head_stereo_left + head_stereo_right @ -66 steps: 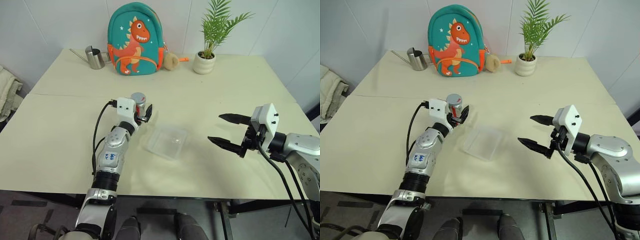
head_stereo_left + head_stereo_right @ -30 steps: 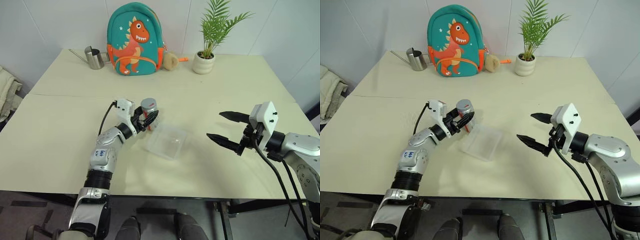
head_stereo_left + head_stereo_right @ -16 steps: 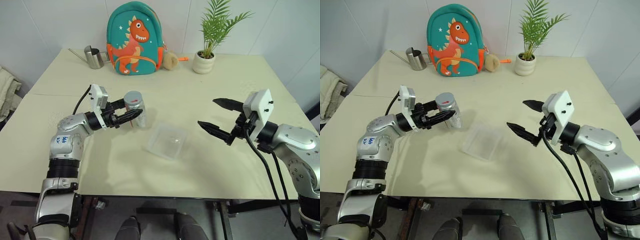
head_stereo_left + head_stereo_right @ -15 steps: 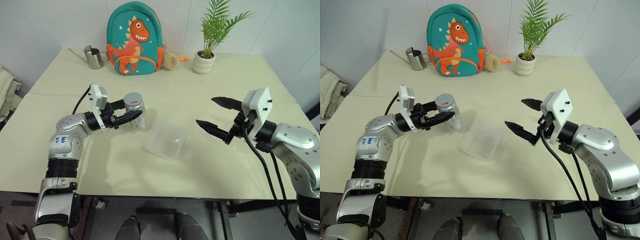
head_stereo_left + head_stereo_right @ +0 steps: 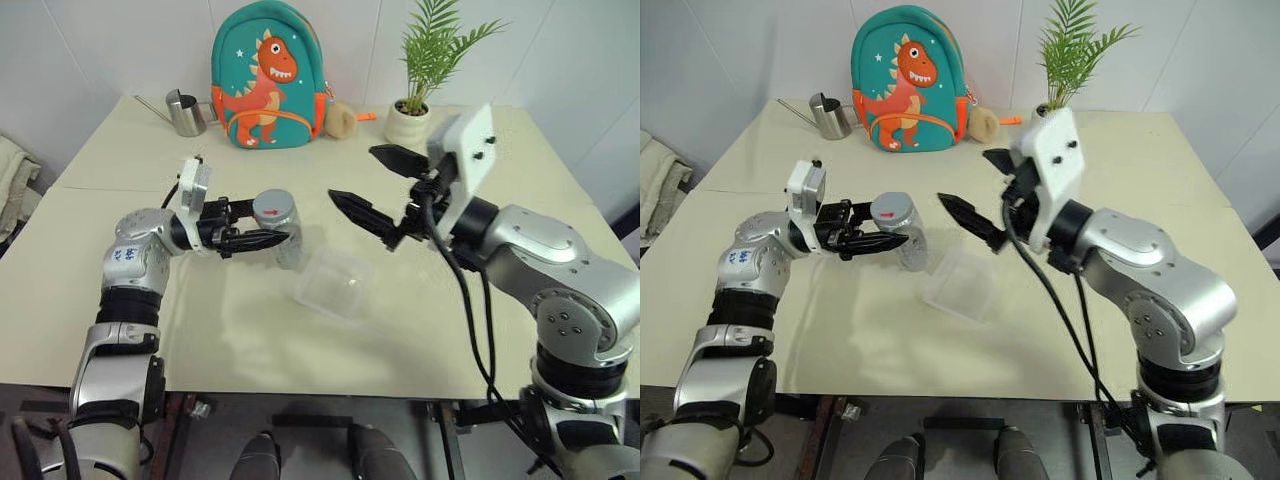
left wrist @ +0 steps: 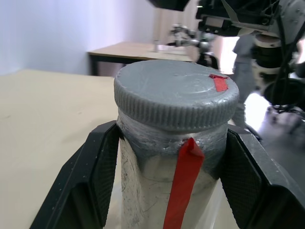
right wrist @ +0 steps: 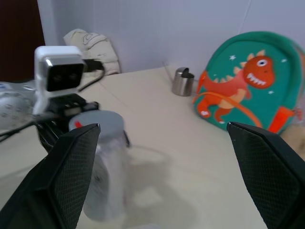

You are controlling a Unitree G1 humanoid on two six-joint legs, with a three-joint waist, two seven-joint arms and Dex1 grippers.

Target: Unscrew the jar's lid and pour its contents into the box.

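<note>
- A steel watering can (image 5: 185, 112) stands at the table's (image 5: 90, 290) far left, with a teal dinosaur backpack (image 5: 264, 76) just beside it.
- The left gripper (image 5: 262, 226) reaches in from the left, its two black fingers clamped on the silver neck of the jar (image 5: 282, 229), which it holds upright above the table.
- The grey lid (image 6: 176, 98), marked with a red tab, sits on the jar; a red stripe runs down the clear wall below it.
- The clear plastic box (image 5: 335, 283) lies on the table just right of the jar and a little nearer the robot.
- The right gripper (image 5: 374, 182) hangs above the box's far side, fingers spread wide and pointing toward the jar, holding nothing.
- A potted palm (image 5: 418, 75) in a white pot stands at the far edge.
</note>
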